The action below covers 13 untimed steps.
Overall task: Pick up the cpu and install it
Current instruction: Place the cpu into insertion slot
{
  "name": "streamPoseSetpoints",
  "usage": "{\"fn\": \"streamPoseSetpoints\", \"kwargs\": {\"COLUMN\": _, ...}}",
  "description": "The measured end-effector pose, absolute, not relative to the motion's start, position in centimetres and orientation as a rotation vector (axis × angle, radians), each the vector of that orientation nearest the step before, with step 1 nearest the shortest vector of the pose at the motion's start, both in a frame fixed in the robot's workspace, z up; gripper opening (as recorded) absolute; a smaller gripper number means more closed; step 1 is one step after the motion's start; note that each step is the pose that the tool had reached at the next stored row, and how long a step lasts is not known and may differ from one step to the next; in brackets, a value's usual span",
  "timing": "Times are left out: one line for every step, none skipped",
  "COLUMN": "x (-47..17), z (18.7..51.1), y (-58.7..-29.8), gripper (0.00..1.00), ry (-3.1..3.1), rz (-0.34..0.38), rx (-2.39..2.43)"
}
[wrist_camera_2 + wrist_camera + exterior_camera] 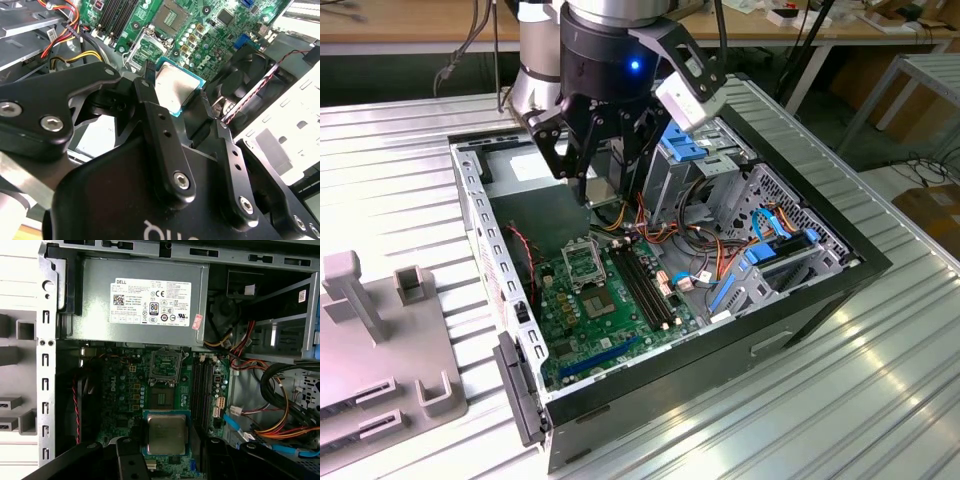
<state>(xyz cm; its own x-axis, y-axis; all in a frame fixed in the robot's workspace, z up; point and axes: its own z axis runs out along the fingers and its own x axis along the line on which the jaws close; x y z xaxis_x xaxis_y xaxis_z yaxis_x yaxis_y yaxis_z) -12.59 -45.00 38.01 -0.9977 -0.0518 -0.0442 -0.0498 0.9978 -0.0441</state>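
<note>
My gripper [606, 188] hangs inside the open computer case [485, 235], over the green motherboard [620, 330]. Both wrist views show it shut on the cpu [175, 91], a flat square chip with a pale silver-grey face and a blue-green rim [166, 434]. One black finger [150, 82] presses each of two opposite edges. The cpu is level and held clear above the board. The socket [164, 398] lies below it, with its metal frame [165, 365] swung open. In the exterior view the socket [585, 266] sits just below and in front of the fingertips.
A grey power supply [145, 302] fills the case's back. Memory slots [645, 290] run beside the socket. Bundled coloured cables [705, 255] and blue drive brackets [685, 150] crowd the exterior view's right. A fan [245, 75] sits near the case wall. Grey fixtures [380, 330] stand outside.
</note>
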Motion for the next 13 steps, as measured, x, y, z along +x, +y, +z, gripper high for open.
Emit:
{"fn": "streamPoseSetpoints", "kwargs": {"x": -12.60, "z": 37.97, "y": -45.02, "gripper": 0.47, "ry": 3.095, "rz": -0.067, "rx": -0.079}}
{"fn": "streamPoseSetpoints", "kwargs": {"x": -12.60, "z": 37.92, "y": -45.03, "gripper": 0.47, "ry": 3.095, "rz": -0.067, "rx": -0.079}}
{"fn": "streamPoseSetpoints", "kwargs": {"x": -12.60, "z": 37.86, "y": -45.04, "gripper": 0.47, "ry": 3.095, "rz": -0.067, "rx": -0.079}}
{"fn": "streamPoseSetpoints", "kwargs": {"x": -12.59, "z": 37.80, "y": -45.04, "gripper": 0.47, "ry": 3.095, "rz": -0.067, "rx": -0.079}}
{"fn": "streamPoseSetpoints", "kwargs": {"x": -12.59, "z": 37.73, "y": -45.04, "gripper": 0.47, "ry": 3.095, "rz": -0.067, "rx": -0.079}}
{"fn": "streamPoseSetpoints", "kwargs": {"x": -12.59, "z": 37.67, "y": -45.04, "gripper": 0.47, "ry": 3.095, "rz": -0.067, "rx": -0.079}}
{"fn": "streamPoseSetpoints", "kwargs": {"x": -12.59, "z": 37.61, "y": -45.04, "gripper": 0.47, "ry": 3.095, "rz": -0.067, "rx": -0.079}}
{"fn": "streamPoseSetpoints", "kwargs": {"x": -12.59, "z": 37.54, "y": -45.04, "gripper": 0.47, "ry": 3.095, "rz": -0.067, "rx": -0.079}}
{"fn": "streamPoseSetpoints", "kwargs": {"x": -12.59, "z": 37.48, "y": -45.04, "gripper": 0.47, "ry": 3.095, "rz": -0.067, "rx": -0.079}}
{"fn": "streamPoseSetpoints", "kwargs": {"x": -12.59, "z": 37.37, "y": -45.04, "gripper": 0.47, "ry": 3.095, "rz": -0.067, "rx": -0.079}}
{"fn": "streamPoseSetpoints", "kwargs": {"x": -12.59, "z": 37.28, "y": -45.04, "gripper": 0.47, "ry": 3.095, "rz": -0.067, "rx": -0.079}}
{"fn": "streamPoseSetpoints", "kwargs": {"x": -12.59, "z": 37.22, "y": -45.04, "gripper": 0.47, "ry": 3.095, "rz": -0.067, "rx": -0.079}}
{"fn": "streamPoseSetpoints", "kwargs": {"x": -12.59, "z": 37.15, "y": -45.04, "gripper": 0.47, "ry": 3.095, "rz": -0.067, "rx": -0.079}}
